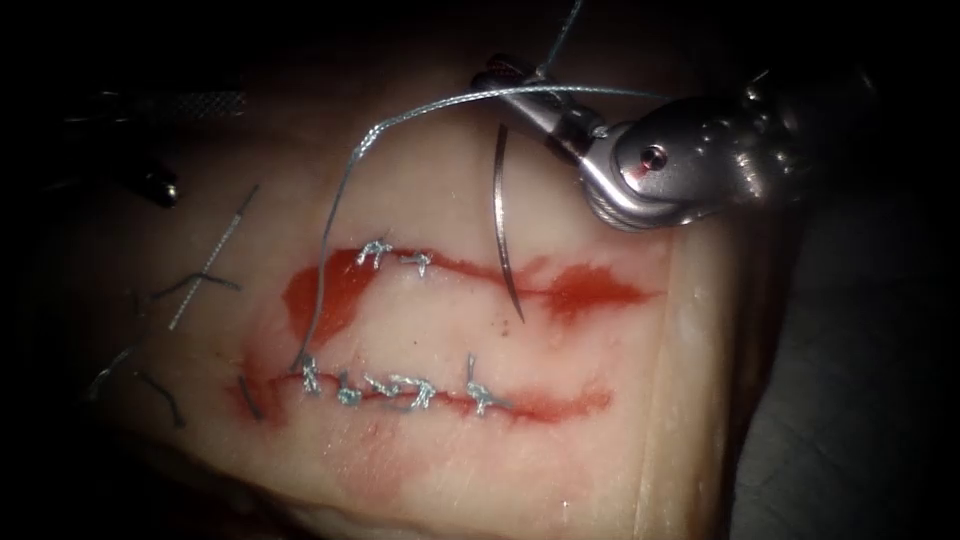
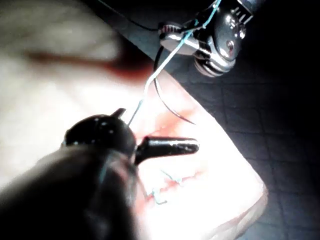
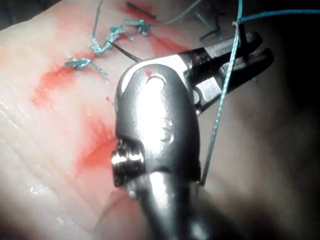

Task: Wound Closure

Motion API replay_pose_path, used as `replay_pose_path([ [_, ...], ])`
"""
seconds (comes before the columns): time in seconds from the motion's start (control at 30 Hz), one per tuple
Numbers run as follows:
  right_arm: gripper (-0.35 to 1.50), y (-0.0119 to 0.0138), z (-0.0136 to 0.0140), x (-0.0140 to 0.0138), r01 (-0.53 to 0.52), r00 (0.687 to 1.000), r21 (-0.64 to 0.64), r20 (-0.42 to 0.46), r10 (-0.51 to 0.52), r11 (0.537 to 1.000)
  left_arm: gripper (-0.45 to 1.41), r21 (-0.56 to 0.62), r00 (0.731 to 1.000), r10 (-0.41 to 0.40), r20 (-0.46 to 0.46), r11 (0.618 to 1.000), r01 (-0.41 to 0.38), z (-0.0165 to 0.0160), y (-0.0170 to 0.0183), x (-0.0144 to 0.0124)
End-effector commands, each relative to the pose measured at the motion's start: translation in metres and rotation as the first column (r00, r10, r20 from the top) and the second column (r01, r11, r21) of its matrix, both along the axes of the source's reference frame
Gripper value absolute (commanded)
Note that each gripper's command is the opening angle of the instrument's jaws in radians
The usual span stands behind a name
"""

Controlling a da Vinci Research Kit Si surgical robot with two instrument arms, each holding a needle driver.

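Note:
My right tool (image 1: 495,75) reaches in from the right above the tissue (image 1: 600,420), its jaws shut on the curved needle (image 1: 500,220) near the tail end. The needle hangs down, and its tip lies over the right part of the upper cut (image 1: 470,268); I cannot tell whether it touches. The thread (image 1: 340,200) rises from the left end of the lower cut (image 1: 540,405), arcs right and drapes over the right tool's jaws (image 3: 255,47). The left tool (image 2: 157,127) hovers over the tissue, jaws open and holding nothing.
Knotted stitches sit along the lower cut (image 1: 400,388), and two on the upper cut (image 1: 395,255). Red fluid (image 1: 325,295) pools at the left and near the needle tip (image 1: 590,290). Several cut ends of thread (image 1: 210,265) lie on the tissue's left. The tissue edge drops off at the right.

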State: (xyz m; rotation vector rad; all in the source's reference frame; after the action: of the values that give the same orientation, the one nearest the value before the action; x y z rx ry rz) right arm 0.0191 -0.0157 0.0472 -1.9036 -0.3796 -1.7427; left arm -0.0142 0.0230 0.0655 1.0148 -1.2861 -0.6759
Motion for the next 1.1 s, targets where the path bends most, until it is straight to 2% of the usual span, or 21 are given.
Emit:
replay_pose_path([
  [0.03,-0.35,0.0008,0.0009,0.0012,0.003,1.000,-0.056,0.015,-0.002,0.998,0.73,0.067,0.999,0.046,0.017,0.997,-0.047,0.0003,-0.0007,-0.0009],
  [0.1,-0.35,0.0007,0.0015,0.0012,0.006,0.997,-0.156,0.079,0.006,0.988,0.67,0.098,0.995,0.087,0.037,0.991,-0.091,0.0004,-0.0018,-0.0014],
  [0.13,-0.35,0.0007,0.0018,0.0012,0.014,0.995,-0.196,0.098,0.005,0.981,0.66,0.094,0.997,0.075,0.026,0.993,-0.077,0.0005,-0.0021,-0.0018],
  [0.2,-0.35,0.0007,0.0023,0.0013,0.025,0.990,-0.270,0.140,0.013,0.962,0.78,0.078,0.999,0.043,0.002,0.996,-0.043,0.0010,-0.0018,-0.0020],
  [0.37,-0.35,0.0003,0.0032,0.0016,0.061,0.968,-0.442,0.243,0.054,0.895,0.57,0.051,0.999,0.038,0.004,0.998,-0.038,0.0035,-0.0010,-0.0013],
  [0.47,-0.35,0.0000,0.0034,0.0017,0.076,0.954,-0.488,0.289,0.079,0.870,0.52,0.021,0.997,-0.006,-0.079,1.000,0.008,0.0054,-0.0007,-0.0010],
  [0.57,-0.35,-0.0002,0.0036,0.0018,0.083,0.936,-0.517,0.335,0.112,0.852,0.44,0.051,0.993,0.047,-0.105,0.998,-0.042,0.0073,-0.0014,-0.0010],
  [0.7,-0.35,-0.0001,0.0036,0.0018,0.104,0.916,-0.560,0.375,0.140,0.822,0.52,0.051,0.992,0.021,-0.127,0.999,-0.015,0.0084,-0.0015,-0.0017],
  [0.77,-0.35,-0.0001,0.0037,0.0019,0.108,0.909,-0.571,0.389,0.152,0.814,0.59,0.053,0.992,0.000,-0.123,0.999,0.006,0.0084,-0.0011,-0.0013],
  [0.83,-0.35,-0.0001,0.0037,0.0019,0.118,0.901,-0.587,0.402,0.162,0.801,0.59,0.081,0.997,-0.021,-0.072,0.996,0.026,0.0076,-0.0005,-0.0001],
  [0.87,-0.35,-0.0001,0.0037,0.0018,0.120,0.900,-0.590,0.405,0.164,0.799,0.57,0.142,0.999,-0.037,-0.039,0.989,0.042,0.0068,0.0001,0.0010],
  [0.97,-0.35,0.0000,0.0037,0.0016,0.122,0.899,-0.593,0.406,0.164,0.796,0.52,0.207,0.997,-0.071,-0.002,0.976,0.070,0.0042,0.0022,0.0037],
  [1.0,-0.35,0.0002,0.0036,0.0014,0.121,0.898,-0.591,0.408,0.166,0.798,0.49,0.188,0.995,-0.099,-0.018,0.977,0.100,0.0035,0.0029,0.0044],
  [1.07,-0.35,0.0003,0.0036,0.0014,0.127,0.904,-0.598,0.398,0.156,0.791,0.67,-0.027,0.982,-0.183,-0.039,0.983,0.182,0.0026,0.0043,0.0055],
  [1.1,-0.35,0.0003,0.0036,0.0014,0.129,0.906,-0.600,0.395,0.153,0.789,0.67,-0.144,0.968,-0.241,-0.070,0.963,0.230,0.0023,0.0051,0.0060],
])
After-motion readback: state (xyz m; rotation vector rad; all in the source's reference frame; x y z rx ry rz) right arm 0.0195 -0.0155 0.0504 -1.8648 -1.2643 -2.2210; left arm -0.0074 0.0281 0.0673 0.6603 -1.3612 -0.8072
